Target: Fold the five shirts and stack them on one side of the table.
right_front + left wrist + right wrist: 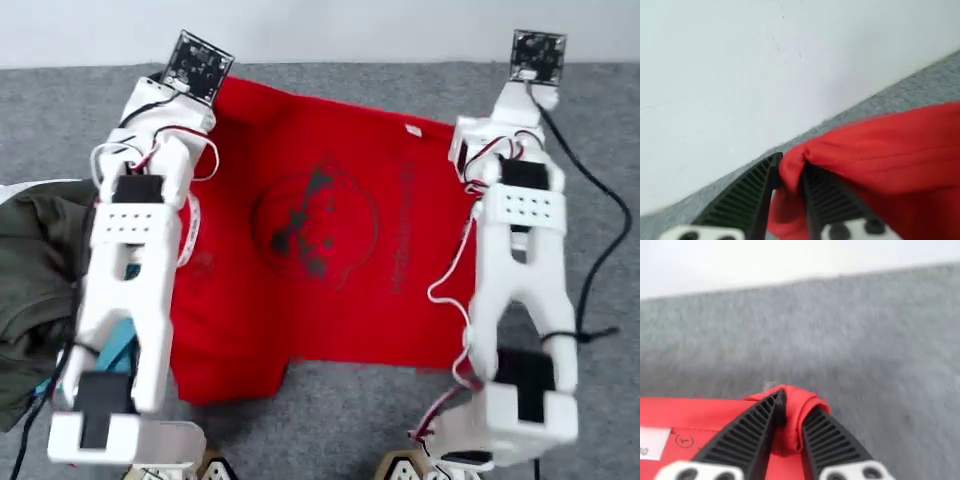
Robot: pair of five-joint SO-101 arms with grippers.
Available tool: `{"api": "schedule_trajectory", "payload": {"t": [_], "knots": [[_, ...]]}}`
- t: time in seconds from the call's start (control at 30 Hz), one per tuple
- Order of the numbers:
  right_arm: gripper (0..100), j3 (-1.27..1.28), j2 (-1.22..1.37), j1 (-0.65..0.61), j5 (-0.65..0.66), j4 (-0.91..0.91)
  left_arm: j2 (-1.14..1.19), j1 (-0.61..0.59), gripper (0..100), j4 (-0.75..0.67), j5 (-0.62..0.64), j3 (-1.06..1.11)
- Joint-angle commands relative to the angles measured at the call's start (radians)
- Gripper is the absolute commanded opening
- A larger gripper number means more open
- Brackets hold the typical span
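Note:
A red shirt with a dark cartoon print lies spread between the two arms on the grey table. In the left wrist view my left gripper is shut on a bunched fold of the red shirt, lifted near the far edge by the white wall. My right gripper is shut on another bunched corner of the red shirt, well above the grey surface. In the high view the left arm reaches to the shirt's far left corner and the right arm to its far right corner.
Dark olive shirts lie heaped at the table's left edge, beside the left arm. A white wall runs along the far edge of the grey table. A white label shows near the shirt's collar.

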Motion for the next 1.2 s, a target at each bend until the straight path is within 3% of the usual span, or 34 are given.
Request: {"api": "schedule_trajectory", "payload": {"t": [0.0,0.23,0.43,0.67,0.83,1.03,1.17], "knots": [[0.8,-0.012,0.056,-0.002,0.017,-0.205,0.080,-0.014,1,-0.098,-0.011,-0.071],[0.8,-0.012,0.091,-0.047,0.074,-0.337,0.218,-0.015,1,-0.081,-0.011,-0.237],[0.8,-0.012,0.088,-0.062,0.075,-0.254,0.207,-0.009,1,0.253,-0.011,-0.309],[0.8,-0.012,0.039,-0.061,0.075,0.061,0.103,-0.025,1,0.635,-0.026,-0.325],[0.8,-0.012,-0.031,-0.059,0.075,0.337,0.037,-0.028,1,0.908,-0.233,-0.325],[0.9,-0.012,-0.067,-0.059,0.075,0.647,0.015,-0.029,1,1.180,-0.322,-0.325],[0.9,-0.009,-0.059,-0.061,0.075,0.773,0.023,-0.031,1,1.277,-0.351,-0.320]]}}
